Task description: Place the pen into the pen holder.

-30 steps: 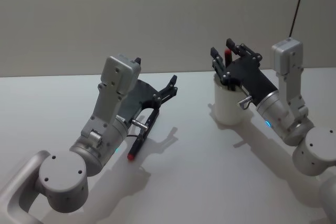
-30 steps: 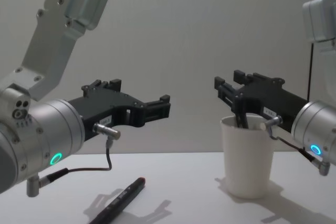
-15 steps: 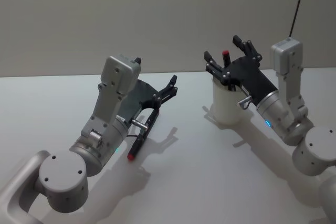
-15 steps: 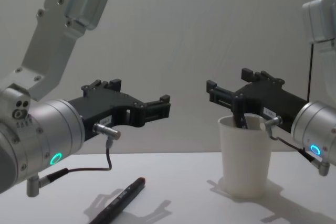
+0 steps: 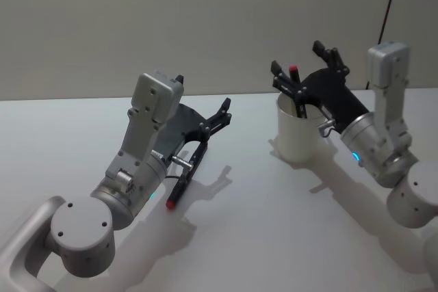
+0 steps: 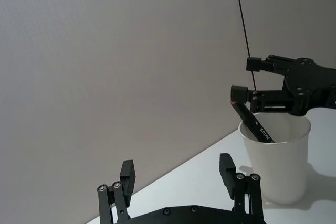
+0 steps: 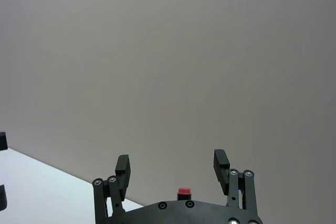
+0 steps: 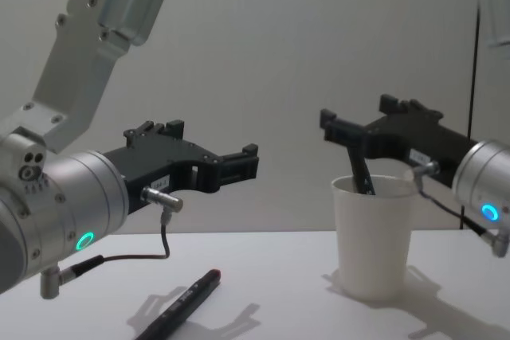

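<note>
Leaning in pen holder [image 8: 373, 236], pen [image 6: 255, 125] red end up | right pincer [image 7: 171, 162] apart | left pincer [image 6: 177, 165] apart

Right gripper [image 5: 297, 58]: a second ago it was closed on the pen over the cup. The fingers are now spread wide, a spreading already seen half a second ago. The gripper is now raised slightly and drawn back toward the robot's right.
Pen [image 6: 253, 123]: released. It is now left leaning inside the pen holder [image 5: 295, 138], with the red cap standing above the rim.
</note>
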You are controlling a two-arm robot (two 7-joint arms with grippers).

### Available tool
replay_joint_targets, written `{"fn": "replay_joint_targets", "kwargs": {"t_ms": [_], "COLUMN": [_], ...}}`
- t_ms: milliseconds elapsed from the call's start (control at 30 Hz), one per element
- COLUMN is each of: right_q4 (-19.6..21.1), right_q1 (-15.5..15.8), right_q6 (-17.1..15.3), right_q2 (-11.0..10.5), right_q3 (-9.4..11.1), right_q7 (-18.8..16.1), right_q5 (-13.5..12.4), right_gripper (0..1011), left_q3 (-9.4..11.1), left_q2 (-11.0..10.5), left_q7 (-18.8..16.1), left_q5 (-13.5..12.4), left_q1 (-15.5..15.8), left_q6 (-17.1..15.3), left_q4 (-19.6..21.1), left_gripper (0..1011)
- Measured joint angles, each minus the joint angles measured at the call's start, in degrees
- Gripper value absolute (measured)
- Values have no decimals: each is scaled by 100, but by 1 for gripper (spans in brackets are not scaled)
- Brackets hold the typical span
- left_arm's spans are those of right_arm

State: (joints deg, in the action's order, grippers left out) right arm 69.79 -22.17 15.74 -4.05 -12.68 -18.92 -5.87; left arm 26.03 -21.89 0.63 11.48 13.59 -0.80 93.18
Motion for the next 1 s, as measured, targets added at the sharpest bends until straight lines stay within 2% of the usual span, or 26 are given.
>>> {"fn": "replay_joint_targets", "kwargs": {"t_ms": [300,567,833,1000], "right_q4": [643,1153,1214,1436], "right_q1": [297,595,648,837], "right_q6": [-457,-794,-829,-932], "right_q2": [-164,-334,-372,-506], "right_q3": [152,295,283,247], "right_q7": [313,708,733,824], "right_q5": [-357,-518,-537,-598], "right_gripper": [1002,1002,1002,1002], "left_q3": [0,0,0,0], "left_q2": [0,0,0,0], "left_q7": [0,0,0,0], "left_q5": [0,0,0,0], "left_q1": [0,0,0,0], "left_q6": [0,0,0,0], "left_q4": [0,0,0,0], "left_gripper": [1001,1001,1001,1001]}}
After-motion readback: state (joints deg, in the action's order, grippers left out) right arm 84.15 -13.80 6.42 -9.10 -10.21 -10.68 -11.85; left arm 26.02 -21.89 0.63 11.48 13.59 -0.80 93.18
